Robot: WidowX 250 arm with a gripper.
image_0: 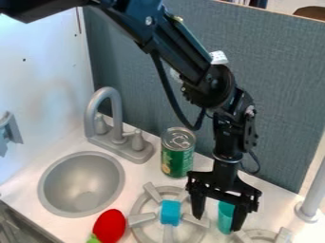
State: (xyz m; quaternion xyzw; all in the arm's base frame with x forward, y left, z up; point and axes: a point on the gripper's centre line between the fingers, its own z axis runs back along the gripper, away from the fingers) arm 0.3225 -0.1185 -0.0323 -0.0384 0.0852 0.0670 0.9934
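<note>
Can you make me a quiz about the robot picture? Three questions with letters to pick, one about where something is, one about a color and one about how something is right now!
1. Where is the blue block?
A) In the sink
B) On the stove burner
C) Behind the faucet

2. What is the main color of the can?
A) Green
B) Orange
C) Purple

3. How are the jaws of the gripper?
A) Shut tight together
B) Crossed over
C) Open

Answers:
1. B: the block sits on the burner's middle.
2. A: the can's side is mostly green.
3. C: there's a wide gap between the jaws, with a teal thing showing in it.
</note>
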